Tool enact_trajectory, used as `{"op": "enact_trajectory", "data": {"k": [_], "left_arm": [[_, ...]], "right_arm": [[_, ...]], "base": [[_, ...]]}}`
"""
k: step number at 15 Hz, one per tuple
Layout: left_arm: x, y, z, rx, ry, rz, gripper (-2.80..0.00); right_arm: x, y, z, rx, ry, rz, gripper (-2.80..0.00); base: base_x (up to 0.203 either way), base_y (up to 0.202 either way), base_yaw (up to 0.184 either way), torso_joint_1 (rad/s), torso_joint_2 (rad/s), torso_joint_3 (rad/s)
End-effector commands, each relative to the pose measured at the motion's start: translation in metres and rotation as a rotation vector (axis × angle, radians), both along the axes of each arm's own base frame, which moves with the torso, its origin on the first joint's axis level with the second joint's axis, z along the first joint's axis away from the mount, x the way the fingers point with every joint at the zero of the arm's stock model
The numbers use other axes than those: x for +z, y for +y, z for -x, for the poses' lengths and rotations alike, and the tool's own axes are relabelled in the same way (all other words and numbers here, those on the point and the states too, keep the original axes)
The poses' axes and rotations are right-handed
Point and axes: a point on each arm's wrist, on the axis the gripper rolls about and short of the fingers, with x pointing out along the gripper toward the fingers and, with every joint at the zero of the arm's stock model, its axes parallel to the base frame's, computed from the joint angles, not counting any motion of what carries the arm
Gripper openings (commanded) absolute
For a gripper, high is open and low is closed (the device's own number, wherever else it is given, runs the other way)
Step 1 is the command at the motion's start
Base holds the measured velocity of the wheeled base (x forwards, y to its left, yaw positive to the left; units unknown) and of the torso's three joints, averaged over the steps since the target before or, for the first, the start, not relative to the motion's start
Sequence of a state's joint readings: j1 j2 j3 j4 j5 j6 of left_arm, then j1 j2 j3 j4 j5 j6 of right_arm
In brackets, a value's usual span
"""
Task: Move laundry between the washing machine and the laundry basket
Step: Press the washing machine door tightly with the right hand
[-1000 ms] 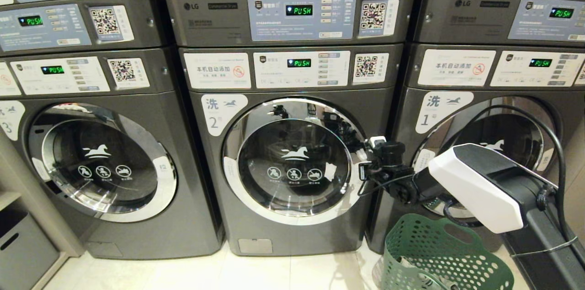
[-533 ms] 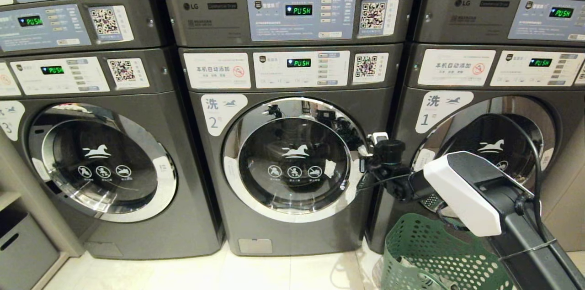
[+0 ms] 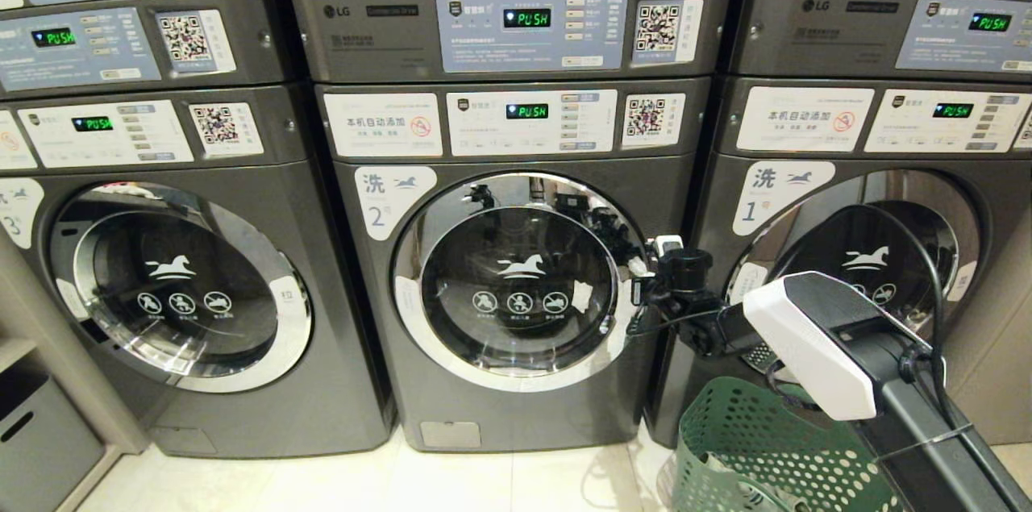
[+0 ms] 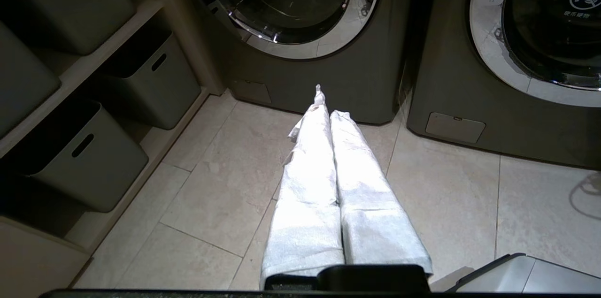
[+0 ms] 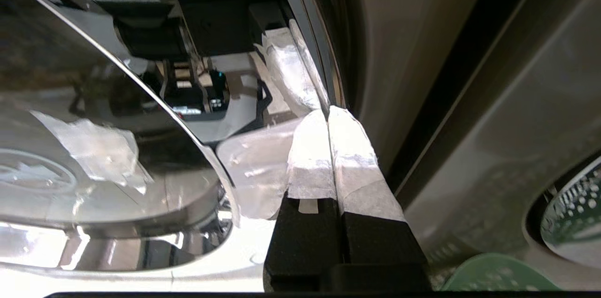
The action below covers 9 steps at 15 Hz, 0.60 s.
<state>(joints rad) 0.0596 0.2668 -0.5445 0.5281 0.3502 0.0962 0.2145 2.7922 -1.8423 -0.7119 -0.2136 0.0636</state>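
- Pale floor tile (image 3: 451,484) fills the frame bottom, bare ahead of the machines.
- Green laundry basket (image 3: 750,447) sits lower right.
- Right gripper (image 5: 328,112), fingers pressed together, tips at the chrome right edge of the middle washing machine door (image 3: 516,282).
- Left gripper (image 4: 328,101), fingers together, hangs over tile.

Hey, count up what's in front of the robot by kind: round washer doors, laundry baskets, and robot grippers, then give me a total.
Round washer doors: 3 (left, middle, right)
Green laundry baskets: 1
Grippers: 2 (right gripper at the middle door's rim; left gripper over the floor)
Total: 6
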Motion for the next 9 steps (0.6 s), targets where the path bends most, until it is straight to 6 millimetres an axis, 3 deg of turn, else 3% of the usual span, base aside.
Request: {"op": "enact_trajectory", "data": {"k": [1, 9], "left_arm": [[-0.0001, 0.0001, -0.0005, 0.003, 0.006, -0.001, -2.8], [0.0003, 0.0003, -0.0002, 0.011, 0.005, -0.004, -2.8]], "right_arm": [[0.0007, 0.0007, -0.0053, -0.003, -0.028, -0.007, -2.8], [0.004, 0.0003, -0.0122, 0.001, -0.068, -0.016, -2.8]], "base": [[0.0, 0.0, 0.0, 0.0, 0.0, 0.0], [0.0, 0.0, 0.0, 0.0, 0.0, 0.0]]}}
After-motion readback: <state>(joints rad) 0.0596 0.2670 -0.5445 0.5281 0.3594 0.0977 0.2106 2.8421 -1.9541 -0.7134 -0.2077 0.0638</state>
